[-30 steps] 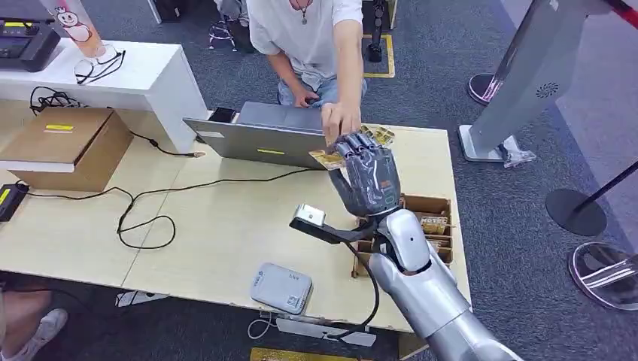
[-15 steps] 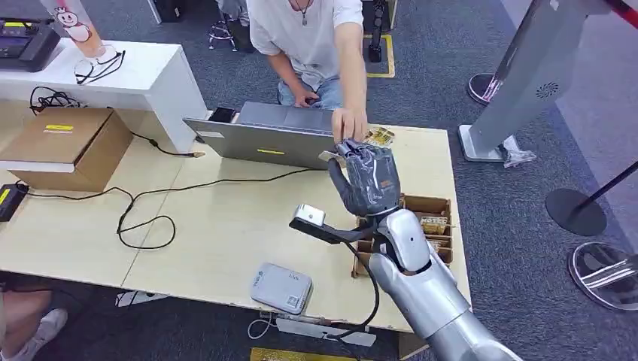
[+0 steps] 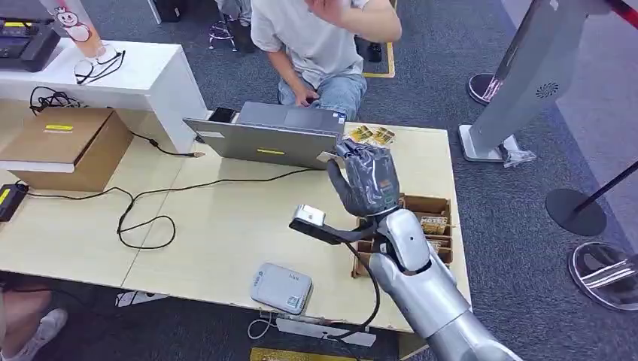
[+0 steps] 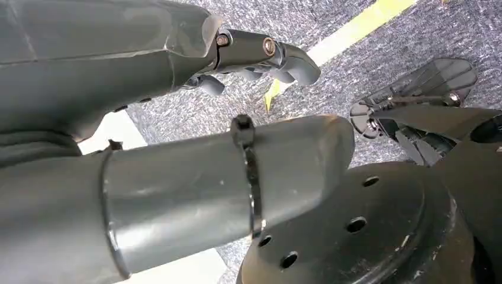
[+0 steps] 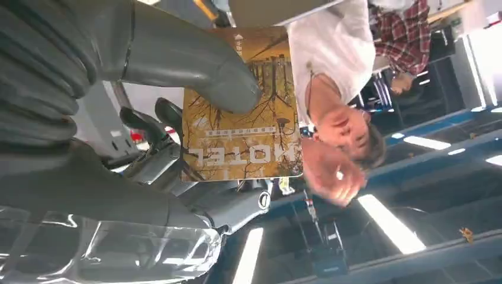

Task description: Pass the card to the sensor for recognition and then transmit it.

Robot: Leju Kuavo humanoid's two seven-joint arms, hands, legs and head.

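The right hand [image 3: 366, 179] was raised above the worktop [image 3: 226, 226] near its far edge, just beside the open laptop [image 3: 271, 135]. In the right wrist view the thick grey thumb [image 5: 195, 65] pressed down on the face of a gold key card [image 5: 243, 112] while darker fingers [image 5: 171, 118] backed it from behind, so the hand held the card pinched and lifted off the worktop. The card bore a tree pattern and the word "HOTEL", which read upside down in that turned view. From the head view only a pale corner of the card showed at the fingertips.

The left hand [image 4: 177, 118] hung low over grey carpet; its dark fingers [image 4: 278, 53] were fully open with nothing in them.

A grey card reader [image 3: 281, 287] lay at the near edge of the worktop, its cable hanging off the edge. More gold cards [image 3: 372, 135] lay at the far edge beyond the right hand, and a cardboard organiser [image 3: 429, 218] holding further cards sat by the right edge. A person [image 3: 316, 37] in a white shirt sat behind the laptop with one hand raised.
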